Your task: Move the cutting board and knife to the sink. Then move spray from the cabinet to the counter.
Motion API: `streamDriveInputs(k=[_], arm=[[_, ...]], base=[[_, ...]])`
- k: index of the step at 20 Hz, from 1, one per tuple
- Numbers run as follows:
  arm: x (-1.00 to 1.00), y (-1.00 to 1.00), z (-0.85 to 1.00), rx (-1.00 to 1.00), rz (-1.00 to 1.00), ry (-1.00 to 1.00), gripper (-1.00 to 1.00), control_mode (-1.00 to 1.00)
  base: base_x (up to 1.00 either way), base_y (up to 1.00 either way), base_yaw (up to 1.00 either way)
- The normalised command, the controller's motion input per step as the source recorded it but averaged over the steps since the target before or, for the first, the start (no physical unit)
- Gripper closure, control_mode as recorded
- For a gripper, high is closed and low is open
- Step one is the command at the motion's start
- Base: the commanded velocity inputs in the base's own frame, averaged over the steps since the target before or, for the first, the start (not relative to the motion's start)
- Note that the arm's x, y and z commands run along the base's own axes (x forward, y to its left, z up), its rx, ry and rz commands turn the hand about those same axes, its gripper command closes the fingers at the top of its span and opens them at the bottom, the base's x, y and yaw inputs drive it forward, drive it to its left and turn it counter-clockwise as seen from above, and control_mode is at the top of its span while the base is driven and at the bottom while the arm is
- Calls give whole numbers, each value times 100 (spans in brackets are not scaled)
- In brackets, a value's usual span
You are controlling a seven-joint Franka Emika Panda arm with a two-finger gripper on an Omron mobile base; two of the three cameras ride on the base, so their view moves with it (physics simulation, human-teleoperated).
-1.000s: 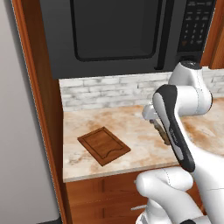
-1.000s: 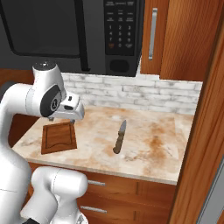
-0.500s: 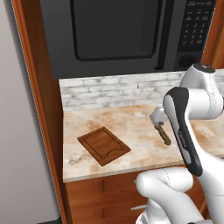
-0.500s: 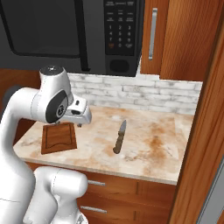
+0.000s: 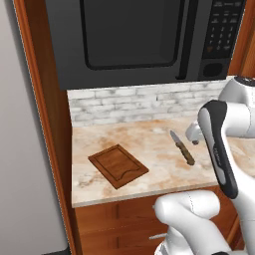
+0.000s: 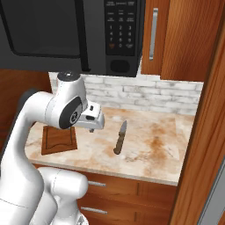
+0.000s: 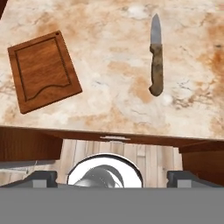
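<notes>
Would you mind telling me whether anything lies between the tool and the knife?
Nothing visible does. The open tool hangs above the counter, left of the knife; the cutting board lies on its other side.

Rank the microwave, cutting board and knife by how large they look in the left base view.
Largest to smallest as they appear in the left base view:
1. microwave, by far the biggest, though cut off at the top edge.
2. cutting board, flat on the counter.
3. knife, slimmer and a bit shorter than the board.

Kitchen: microwave (image 5: pixel 144 40), marble counter (image 5: pixel 149 139), cabinets (image 6: pixel 176 39).
</notes>
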Motion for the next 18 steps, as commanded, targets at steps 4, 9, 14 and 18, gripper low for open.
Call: streamDriveInputs(k=[4,9,14,18], arm=[[0,-31,-32,0,0,0,-100,-100],[1,-20,-21,0,0,4,-100,-100],[3,-8,-23,0,0,7,-100,-100],[24,0,-38,0,0,3,-100,-100]], base=[[0,0,0],[0,0,0],[0,0,0],[0,0,0]])
